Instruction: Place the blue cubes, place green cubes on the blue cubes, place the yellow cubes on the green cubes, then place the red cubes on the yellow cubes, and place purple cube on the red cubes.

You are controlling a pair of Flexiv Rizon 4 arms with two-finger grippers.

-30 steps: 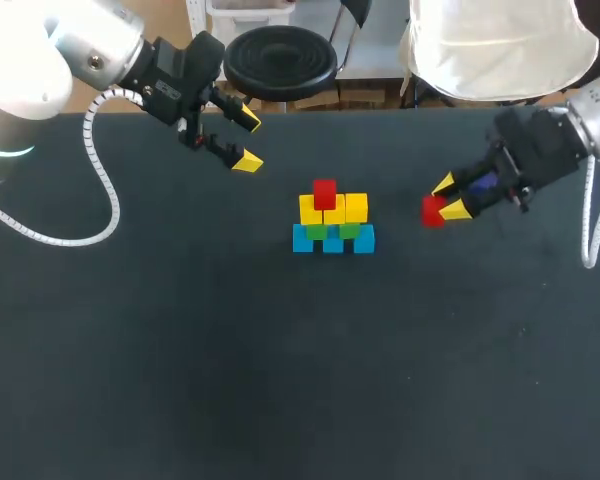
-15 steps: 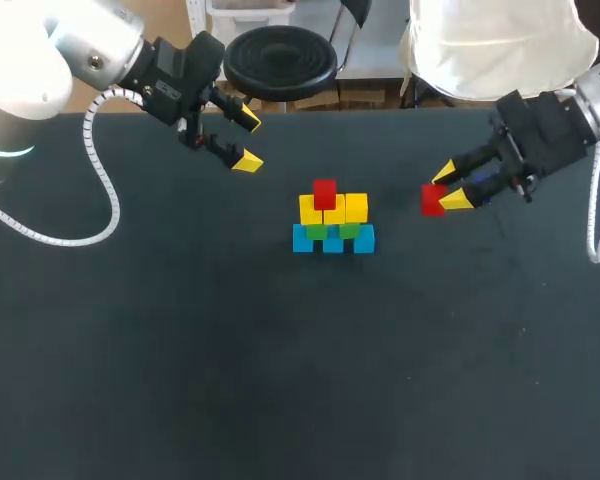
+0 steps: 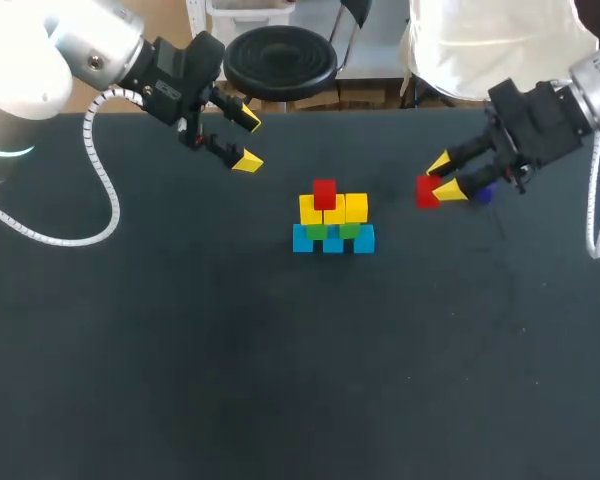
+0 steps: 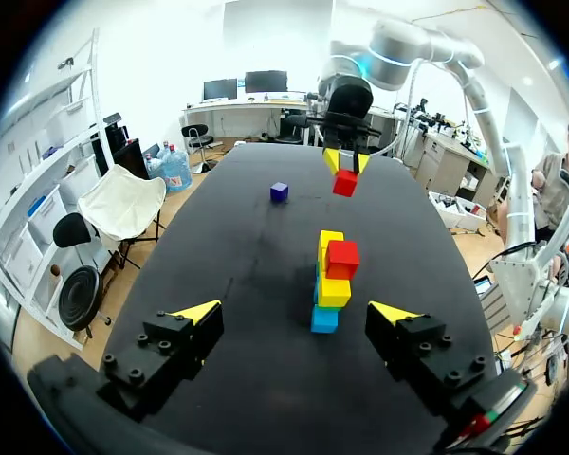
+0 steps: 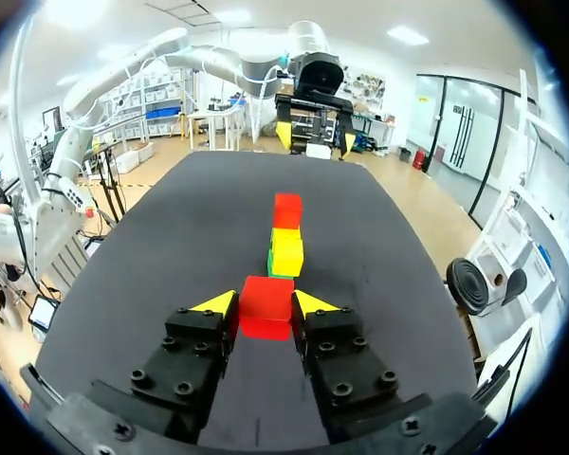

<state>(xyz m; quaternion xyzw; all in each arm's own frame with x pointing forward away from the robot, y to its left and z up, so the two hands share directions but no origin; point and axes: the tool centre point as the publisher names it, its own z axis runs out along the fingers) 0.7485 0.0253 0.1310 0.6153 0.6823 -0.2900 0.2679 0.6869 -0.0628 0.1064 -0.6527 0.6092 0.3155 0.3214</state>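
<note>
Black table point(image 3: 280, 380), with the cubes near its middle. The right tool point(image 3: 444, 177) is clamped on a red cube point(image 3: 428, 190), one yellow tip on each side face. In the right wrist view the cube sits square between the fingers. This side grip leaves the cube's underside free, so it can go down flat.

The held cube looks lifted off the table. It is near the stack point(image 3: 333, 220) on the right arm's side and touches nothing. From the right wrist the stack lies straight ahead of the tool, so the approach looks already lined up.

Stack, bottom up:
- blue cubes point(image 3: 333, 242) in a row on the table
- green cubes point(image 3: 349, 230) on the blue
- yellow cubes point(image 3: 356, 207) on the green
- a placed red cube point(image 3: 325, 193) on top, toward the left arm's side of the yellow row

The yellow top beside the placed red cube looks bare. That is probably where the held cube goes. The landing is narrow, and a sideways brush could shove the placed red cube off.

A purple cube point(image 3: 483, 194) rests on the table just beside the right tool, partly hidden by a finger. It caps the pile, so it likely waits until both reds are set.

The left tool point(image 3: 248, 141) is spread wide and empty. It hangs over the table's far left part, well apart from the stack. I'd guess it is parked there to give the right arm room.
</note>
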